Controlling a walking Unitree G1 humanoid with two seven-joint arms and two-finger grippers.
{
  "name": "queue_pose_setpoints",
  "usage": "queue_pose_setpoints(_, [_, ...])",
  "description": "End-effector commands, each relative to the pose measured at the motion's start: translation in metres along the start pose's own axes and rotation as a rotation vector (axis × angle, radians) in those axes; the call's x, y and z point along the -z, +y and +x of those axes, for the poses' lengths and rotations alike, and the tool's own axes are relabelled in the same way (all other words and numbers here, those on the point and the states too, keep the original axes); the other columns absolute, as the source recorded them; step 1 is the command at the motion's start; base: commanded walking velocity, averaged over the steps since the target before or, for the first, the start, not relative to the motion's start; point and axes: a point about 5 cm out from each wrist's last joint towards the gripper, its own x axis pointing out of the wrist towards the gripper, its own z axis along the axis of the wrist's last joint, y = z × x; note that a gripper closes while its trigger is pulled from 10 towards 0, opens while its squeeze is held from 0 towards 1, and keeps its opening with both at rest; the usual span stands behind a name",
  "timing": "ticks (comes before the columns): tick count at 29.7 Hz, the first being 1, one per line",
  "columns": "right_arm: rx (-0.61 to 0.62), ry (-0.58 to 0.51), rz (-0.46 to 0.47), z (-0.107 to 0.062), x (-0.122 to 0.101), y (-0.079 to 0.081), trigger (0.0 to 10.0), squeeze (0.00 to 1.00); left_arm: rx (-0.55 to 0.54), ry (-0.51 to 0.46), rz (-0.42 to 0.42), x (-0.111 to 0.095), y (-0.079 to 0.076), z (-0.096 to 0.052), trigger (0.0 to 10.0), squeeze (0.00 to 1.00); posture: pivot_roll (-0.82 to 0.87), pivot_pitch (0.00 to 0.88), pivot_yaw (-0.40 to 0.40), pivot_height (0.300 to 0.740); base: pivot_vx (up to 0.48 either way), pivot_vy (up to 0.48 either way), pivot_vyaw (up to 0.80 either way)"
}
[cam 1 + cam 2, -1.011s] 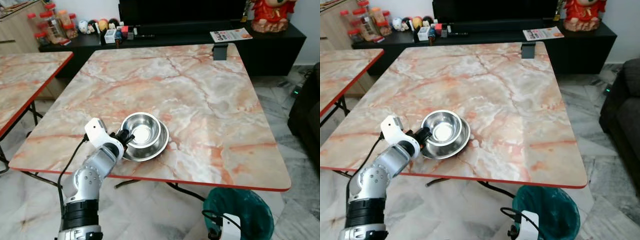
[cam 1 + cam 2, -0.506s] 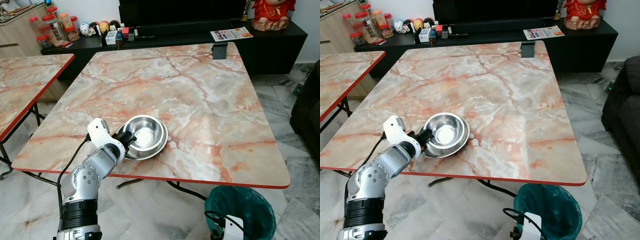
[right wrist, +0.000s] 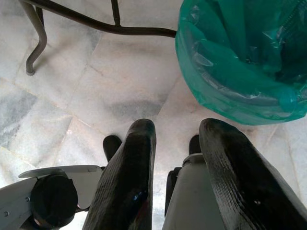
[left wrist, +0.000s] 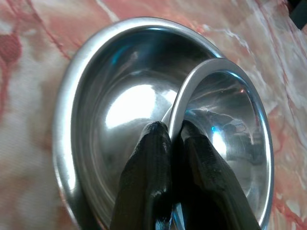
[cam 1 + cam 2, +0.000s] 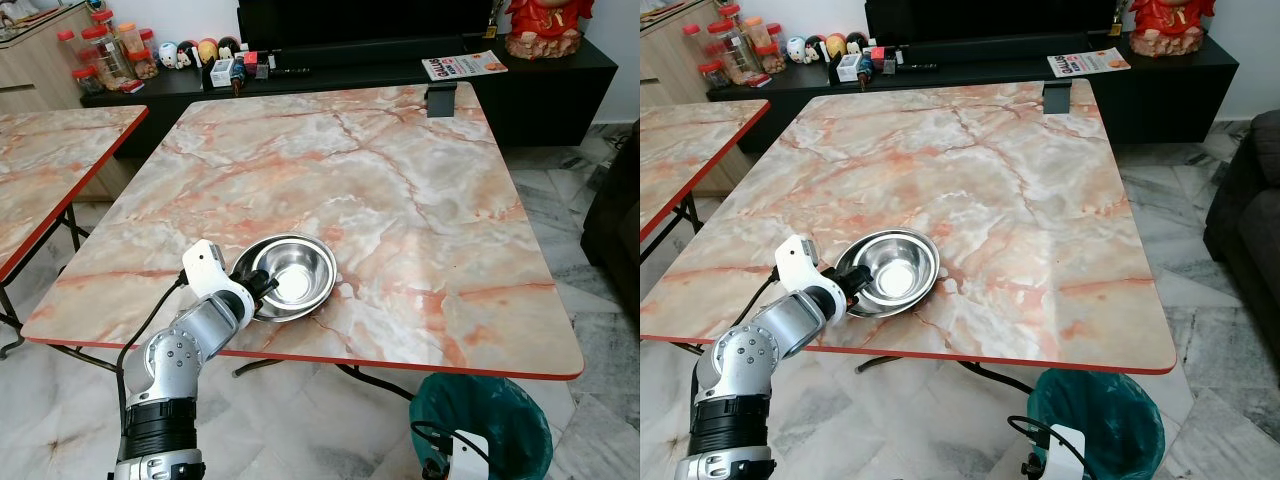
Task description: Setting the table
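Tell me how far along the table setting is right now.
Early stage. Done: two nested steel bowls sit near the table's front edge. In hand: the left pincer is shut on the inner bowl's rim, which is tilted inside the outer bowl. Left: setting the inner bowl down in the outer one and letting go. The right pincer hangs open above the floor, beside the green bin.

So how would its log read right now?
left pincer: shut on top bowl rim | bowls: two, nested, table near edge | right pincer: idle, open

A magazine (image 5: 464, 66) on the dark cabinet (image 5: 560, 70) at one o'clock bears red lettering, too small to read.
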Motion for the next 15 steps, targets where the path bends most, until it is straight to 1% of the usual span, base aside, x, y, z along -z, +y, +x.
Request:
queue_pose_setpoints(1, [0.0,0.007,0.004,-0.0006,0.0029,0.0014,10.0,0.0,-0.004,-0.031,0.006,-0.0091,-0.0004,-0.0031,10.0,0.0,0.09,0.045,0.136,0.74,0.0,0.0,0.0])
queue_pose_setpoints(13, [0.001,0.01,0.009,-0.0009,0.0042,0.0019,10.0,0.0,-0.024,-0.043,-0.017,-0.01,-0.0026,-0.0005,10.0,0.0,0.09,0.044,0.139,0.74,0.0,0.0,0.0])
queue_pose_setpoints(14, [0.002,0.011,0.009,-0.001,0.0046,0.0017,10.0,0.0,-0.025,-0.044,-0.015,-0.0102,-0.0029,-0.0003,10.0,0.52,0.09,0.044,0.139,0.74,0.0,0.0,0.0])
queue_pose_setpoints(15, [0.002,0.012,0.009,-0.001,0.0048,0.0016,10.0,0.0,-0.026,-0.044,-0.015,-0.0103,-0.0029,-0.0002,10.0,0.52,0.09,0.044,0.139,0.74,0.0,0.0,0.0])
